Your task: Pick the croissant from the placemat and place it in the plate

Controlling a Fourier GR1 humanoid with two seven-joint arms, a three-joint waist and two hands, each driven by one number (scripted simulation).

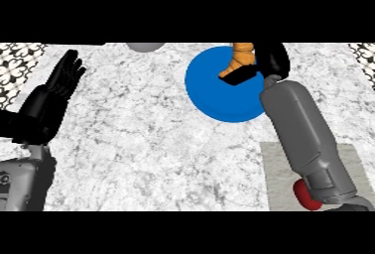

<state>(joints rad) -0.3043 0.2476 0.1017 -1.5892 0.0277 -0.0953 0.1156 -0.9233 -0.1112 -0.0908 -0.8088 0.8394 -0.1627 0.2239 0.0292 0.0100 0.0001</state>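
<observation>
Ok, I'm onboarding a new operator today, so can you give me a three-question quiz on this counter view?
1. True or false: the croissant lies on the placemat.
2. Which hand holds the croissant?
A. left hand
B. right hand
C. neither
3. Fill in: the plate is coloured ____.

Key:
1. False. It is held in the right hand over the plate's upper edge.
2. B. The left hand rests open at the view's left, fingers up.
3. Blue.

Extra: a red thing shows on the placemat, partly hidden by the right forearm.
</observation>
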